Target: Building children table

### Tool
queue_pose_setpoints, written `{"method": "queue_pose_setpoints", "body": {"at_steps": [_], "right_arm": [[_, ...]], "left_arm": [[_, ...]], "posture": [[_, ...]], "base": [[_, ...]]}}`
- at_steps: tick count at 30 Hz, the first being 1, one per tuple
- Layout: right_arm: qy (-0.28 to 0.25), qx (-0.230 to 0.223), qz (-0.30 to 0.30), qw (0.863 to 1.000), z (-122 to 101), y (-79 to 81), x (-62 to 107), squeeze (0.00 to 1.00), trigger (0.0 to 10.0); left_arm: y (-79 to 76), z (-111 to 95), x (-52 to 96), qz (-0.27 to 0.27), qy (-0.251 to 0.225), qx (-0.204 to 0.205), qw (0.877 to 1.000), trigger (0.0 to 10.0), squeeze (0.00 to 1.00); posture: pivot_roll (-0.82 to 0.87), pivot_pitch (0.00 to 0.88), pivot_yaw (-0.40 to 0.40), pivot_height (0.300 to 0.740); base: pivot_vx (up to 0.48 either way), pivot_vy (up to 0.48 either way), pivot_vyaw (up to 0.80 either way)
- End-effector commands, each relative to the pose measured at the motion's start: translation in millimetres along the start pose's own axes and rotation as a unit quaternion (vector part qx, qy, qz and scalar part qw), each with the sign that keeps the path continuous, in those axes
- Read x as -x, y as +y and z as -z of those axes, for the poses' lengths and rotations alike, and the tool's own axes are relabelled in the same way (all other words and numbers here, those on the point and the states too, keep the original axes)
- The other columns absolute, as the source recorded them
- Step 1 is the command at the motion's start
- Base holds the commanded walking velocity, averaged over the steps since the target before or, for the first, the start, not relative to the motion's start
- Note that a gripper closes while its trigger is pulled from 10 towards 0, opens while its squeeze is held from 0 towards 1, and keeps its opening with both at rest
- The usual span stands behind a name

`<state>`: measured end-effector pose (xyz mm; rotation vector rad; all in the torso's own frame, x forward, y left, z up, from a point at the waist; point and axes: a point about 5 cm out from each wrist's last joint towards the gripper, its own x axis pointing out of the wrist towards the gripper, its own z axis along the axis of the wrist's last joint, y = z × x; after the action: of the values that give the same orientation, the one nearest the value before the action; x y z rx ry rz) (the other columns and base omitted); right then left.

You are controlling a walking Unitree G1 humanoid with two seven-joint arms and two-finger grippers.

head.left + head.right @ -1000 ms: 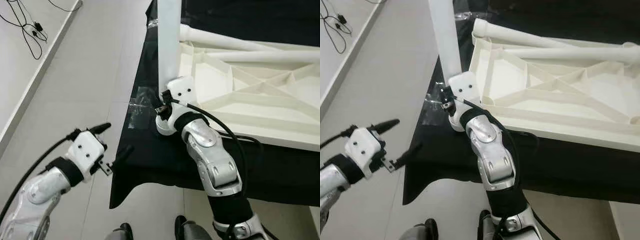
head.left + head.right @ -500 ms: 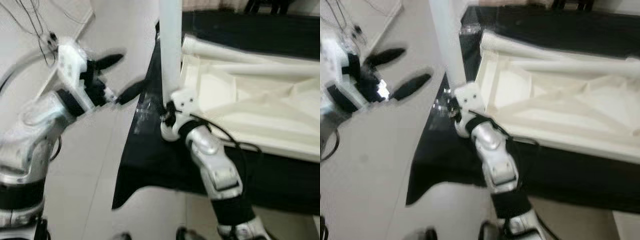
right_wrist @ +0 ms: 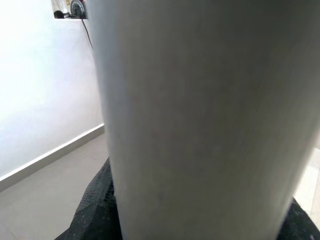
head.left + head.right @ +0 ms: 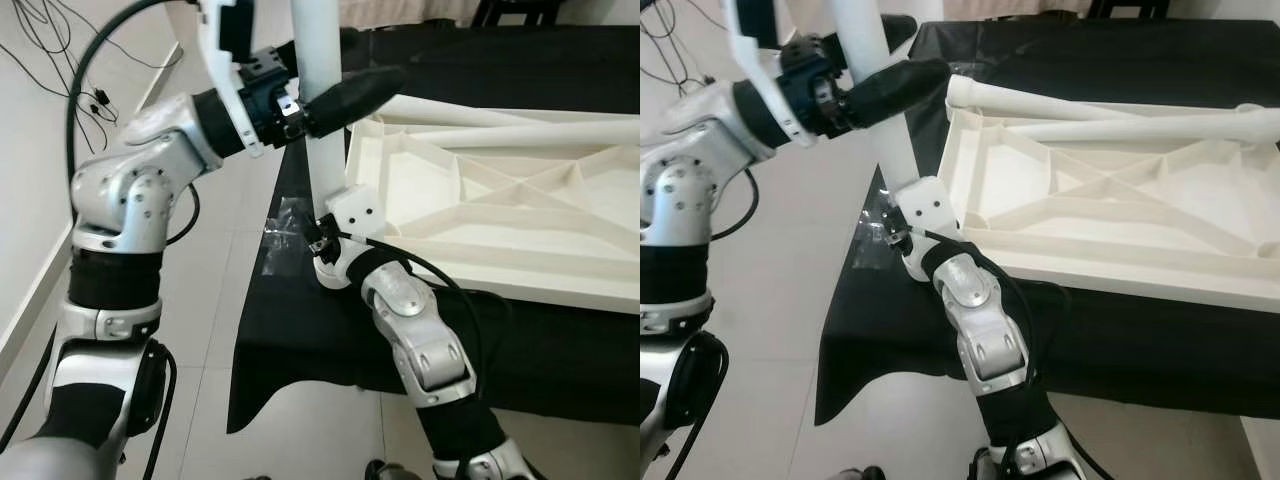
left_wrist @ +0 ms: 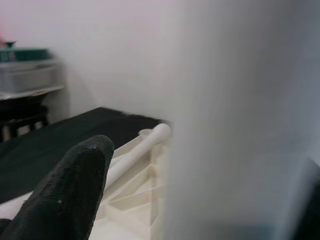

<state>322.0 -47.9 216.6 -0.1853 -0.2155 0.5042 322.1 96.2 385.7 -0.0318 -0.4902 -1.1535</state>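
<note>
Lying upside down on a black cloth (image 4: 330, 330), the white table top (image 4: 1120, 215) carries no readable writing. An upright white leg (image 4: 322, 130) stands at its near corner, top cut off. The left gripper (image 4: 325, 95) straddles it, fingers apart; the right gripper (image 4: 322, 205) clasps its base, fingertips hidden.
</note>
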Motion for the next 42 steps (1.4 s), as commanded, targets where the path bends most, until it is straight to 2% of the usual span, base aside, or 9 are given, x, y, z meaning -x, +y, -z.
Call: {"method": "queue_pose_setpoints", "body": {"at_steps": [1,2,8,14,25,26,37,38,42], "right_arm": [[0.059,-0.022,-0.050,0.997,27,23.8,0.6,0.00,10.0],[0.056,-0.021,-0.050,0.997,26,23.1,-0.3,0.00,10.0],[0.052,-0.015,-0.048,0.997,25,20.1,-1.3,0.00,10.0],[0.054,-0.006,-0.050,0.997,25,14.3,-5.2,0.00,10.0],[0.054,-0.006,-0.056,0.997,24,1.8,-12.1,0.00,10.0],[0.046,-0.015,-0.079,0.996,21,-4.2,-14.6,1.00,10.0],[-0.015,0.008,-0.224,0.974,-7,-31.6,-29.3,1.00,10.0],[-0.021,0.030,-0.258,0.965,-16,-36.8,-34.5,0.00,10.0],[-0.022,0.045,-0.288,0.956,-23,-40.8,-39.4,0.00,10.0]], "left_arm": [[4.1,1,-2.6,-0.012,0.015,-0.002,1.000,10.0,0.00],[7.1,6,-4.0,-0.011,0.027,0.012,1.000,0.0,0.00],[9.1,12,-7.2,0.001,0.045,0.018,0.999,0.0,0.00],[2.3,9,-10.0,0.021,0.063,-0.039,0.997,0.0,0.00],[-12.3,19,-11.1,0.060,0.076,-0.068,0.993,0.0,0.00],[-14.7,21,-12.5,0.072,0.079,-0.068,0.992,0.0,0.00],[-18.9,25,-18.5,0.101,0.083,-0.068,0.989,0.0,0.00],[-20.1,25,-20.4,0.102,0.081,-0.068,0.989,0.0,0.00],[-21.2,25,-22.0,0.100,0.077,-0.064,0.990,0.0,0.00]], "posture": [[-0.02,0.190,0.081,0.740],[-0.03,0.189,0.081,0.740],[-0.04,0.184,0.076,0.740],[-0.03,0.184,0.066,0.740],[-0.03,0.186,0.054,0.740],[-0.02,0.187,0.053,0.740],[-0.02,0.198,0.050,0.740],[-0.01,0.211,0.049,0.740],[-0.01,0.224,0.043,0.740]], "base": [[0.000,0.000,0.00],[0.000,0.000,0.00],[0.000,0.000,0.00],[0.000,0.000,0.00],[0.000,0.000,0.00],[0.000,0.000,0.00],[0.000,0.000,0.00],[0.000,0.000,0.00],[0.000,0.000,0.00]]}}
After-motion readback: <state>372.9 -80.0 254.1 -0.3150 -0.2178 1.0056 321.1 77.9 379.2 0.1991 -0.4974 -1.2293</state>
